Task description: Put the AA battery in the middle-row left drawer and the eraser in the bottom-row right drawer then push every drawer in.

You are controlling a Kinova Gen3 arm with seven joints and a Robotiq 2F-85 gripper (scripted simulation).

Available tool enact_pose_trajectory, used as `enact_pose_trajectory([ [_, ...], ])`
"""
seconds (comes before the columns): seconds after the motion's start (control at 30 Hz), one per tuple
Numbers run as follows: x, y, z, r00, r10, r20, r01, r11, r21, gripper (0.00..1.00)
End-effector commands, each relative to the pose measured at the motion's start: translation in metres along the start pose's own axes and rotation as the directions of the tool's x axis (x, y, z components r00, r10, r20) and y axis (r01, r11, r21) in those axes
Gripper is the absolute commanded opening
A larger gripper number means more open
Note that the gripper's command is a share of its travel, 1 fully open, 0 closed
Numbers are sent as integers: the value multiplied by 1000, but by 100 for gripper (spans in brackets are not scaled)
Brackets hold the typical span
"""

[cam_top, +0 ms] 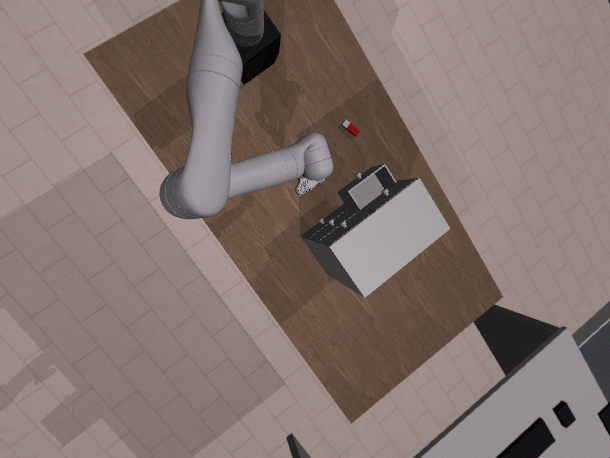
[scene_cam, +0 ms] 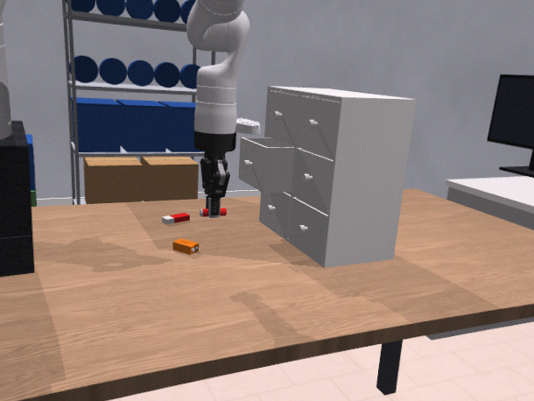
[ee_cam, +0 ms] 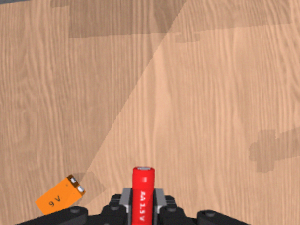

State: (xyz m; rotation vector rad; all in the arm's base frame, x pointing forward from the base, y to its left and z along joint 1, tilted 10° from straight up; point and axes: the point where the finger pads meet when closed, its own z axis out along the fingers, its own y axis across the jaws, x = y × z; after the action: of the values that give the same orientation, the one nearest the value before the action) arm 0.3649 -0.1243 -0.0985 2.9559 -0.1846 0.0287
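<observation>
My gripper (scene_cam: 214,212) (ee_cam: 142,201) is shut on the AA battery (scene_cam: 223,212) (ee_cam: 143,184), red with a pale end, held level above the table in front of the chest. The wrist hides both in the top view. The eraser (cam_top: 352,128) (scene_cam: 176,218), red and white, lies on the table. The small chest (cam_top: 390,237) (scene_cam: 368,175) stands upright. Its middle-row left drawer (cam_top: 367,192) (scene_cam: 256,170) is pulled partly out, looks level, and shows nothing inside. The bottom-row right drawer (scene_cam: 306,236) is shut, as the other drawers look.
An orange 9 V battery (scene_cam: 186,246) (ee_cam: 58,196) lies on the table (cam_top: 400,325) (scene_cam: 175,328), beside and below the gripper in the wrist view; the arm hides it in the top view. The open drawer juts out toward the gripper's side. Knobs stand out from the fronts.
</observation>
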Motion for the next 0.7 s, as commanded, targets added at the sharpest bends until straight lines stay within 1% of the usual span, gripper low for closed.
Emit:
enact_pose_trajectory([
  [0.0,1,-11,1,1000,-21,2,21,1000,4,9],
  [0.03,6,-26,1,1000,-31,1,31,1000,4,9],
  [0.07,6,-26,1,1000,-31,1,31,1000,4,9],
  [0.1,10,-41,1,999,-40,2,40,999,4,9],
  [0.17,10,-41,1,999,-40,2,40,999,4,9],
  [0.2,13,-56,1,999,-49,2,49,999,4,9],
  [0.23,13,-56,1,999,-49,2,49,999,4,9],
  [0.27,15,-71,1,998,-59,2,59,998,4,9],
  [0.33,15,-71,1,998,-59,2,59,998,4,9],
  [0.37,17,-85,1,998,-67,3,67,998,3,9],
  [0.4,17,-85,1,998,-67,3,67,998,3,9],
  [0.43,18,-97,1,997,-75,3,75,997,3,9],
  [0.47,18,-97,1,997,-75,3,75,997,3,9],
  [0.5,18,-109,1,997,-81,4,81,997,2,9],
  [0.57,18,-109,1,997,-81,4,81,997,2,9],
  [0.63,18,-125,1,996,-92,5,92,996,0,9],
  [0.67,18,-125,1,996,-92,5,92,996,0,9],
])
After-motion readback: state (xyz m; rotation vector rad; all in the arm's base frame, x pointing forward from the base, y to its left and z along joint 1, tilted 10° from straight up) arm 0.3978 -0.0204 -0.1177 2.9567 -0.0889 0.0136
